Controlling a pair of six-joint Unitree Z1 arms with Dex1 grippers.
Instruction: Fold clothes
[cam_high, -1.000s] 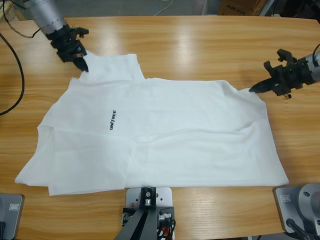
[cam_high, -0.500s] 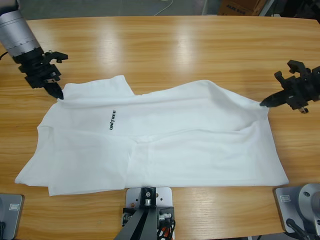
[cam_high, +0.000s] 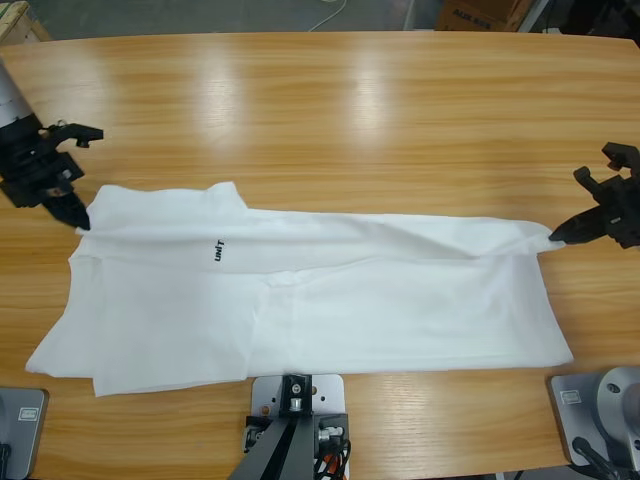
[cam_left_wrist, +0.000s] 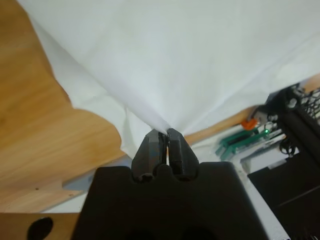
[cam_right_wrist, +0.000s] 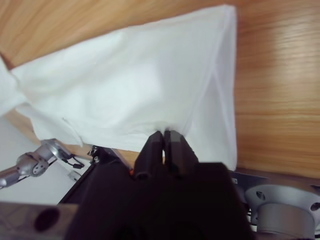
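The left gripper (cam_high: 80, 220) and right gripper (cam_high: 555, 236) are each pinching a far corner of the shirt (cam_high: 300, 300), which is lying along the table's (cam_high: 350, 110) near edge. Both should be travelling evenly, keeping the fold taut and straight.

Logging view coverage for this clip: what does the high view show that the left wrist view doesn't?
Only the high view shows the whole T-shirt stretched between both end effectors, its black lettering, and the right end effector. Both views show the left end effector pinched shut on a fabric fold. Both show shirt and wooden table.
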